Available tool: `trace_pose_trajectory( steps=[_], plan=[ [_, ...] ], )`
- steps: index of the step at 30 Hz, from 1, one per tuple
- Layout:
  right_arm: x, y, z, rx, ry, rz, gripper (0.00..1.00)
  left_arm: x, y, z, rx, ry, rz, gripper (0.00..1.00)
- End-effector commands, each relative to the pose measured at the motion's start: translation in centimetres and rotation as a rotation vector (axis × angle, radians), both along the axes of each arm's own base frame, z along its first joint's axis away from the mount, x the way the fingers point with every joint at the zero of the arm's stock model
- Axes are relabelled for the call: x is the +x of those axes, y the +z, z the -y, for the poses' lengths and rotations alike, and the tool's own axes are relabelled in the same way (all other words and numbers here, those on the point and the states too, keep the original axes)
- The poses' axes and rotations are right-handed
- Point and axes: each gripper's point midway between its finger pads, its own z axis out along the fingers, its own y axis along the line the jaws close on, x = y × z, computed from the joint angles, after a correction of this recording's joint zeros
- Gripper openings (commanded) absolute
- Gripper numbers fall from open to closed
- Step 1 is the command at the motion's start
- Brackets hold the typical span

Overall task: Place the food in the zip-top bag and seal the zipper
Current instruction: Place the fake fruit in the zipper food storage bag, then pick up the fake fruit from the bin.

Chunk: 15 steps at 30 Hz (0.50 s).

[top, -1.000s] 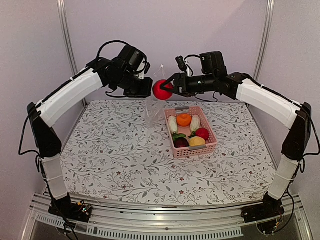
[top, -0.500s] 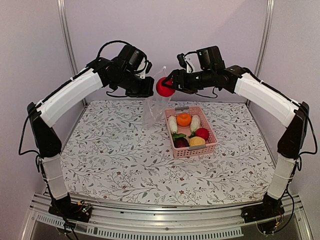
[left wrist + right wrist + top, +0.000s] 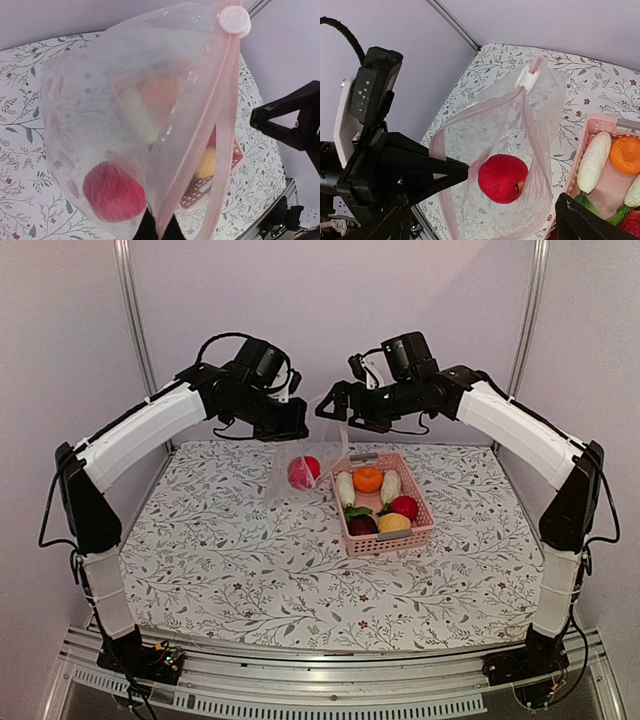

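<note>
pale lilac walls (image 3: 330, 290); silver frame posts (image 3: 126, 300) in the corners; floral-patterned tablecloth (image 3: 250, 570); even light

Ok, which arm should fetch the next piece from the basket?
Right. The right gripper is open and empty near the pink basket; the left gripper is shut, holding the zip-top bag up.

Clear crinkled plastic zip-top bag (image 3: 465, 135), matt red fruit (image 3: 501, 177), pink plastic basket (image 3: 388, 543), matt printed tablecloth (image 3: 230, 560)
</note>
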Motion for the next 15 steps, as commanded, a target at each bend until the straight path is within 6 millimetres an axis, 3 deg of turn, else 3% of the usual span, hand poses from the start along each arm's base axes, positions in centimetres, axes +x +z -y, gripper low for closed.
trace_pose_trajectory(
  steps=[1,5,10,15],
  plan=[
    [-1.5,5.1,2.1,0.045,-0.020,0.072,0.99,0.3,1.4,-1.3,-0.060,0.025,0.003,0.00],
    [-1.8,5.3,4.4,0.014,-0.062,0.093,0.99,0.6,1.1,-2.5,-0.083,0.048,-0.033,0.00],
    [-1.4,1.6,8.1,-0.079,-0.169,0.059,0.99,0.6,1.0,-4.3,-0.056,0.070,-0.025,0.00],
    [-1.7,-0.5,9.6,-0.124,-0.168,0.043,0.99,0.4,0.8,-5.4,-0.015,0.070,-0.025,0.00]
  ],
)
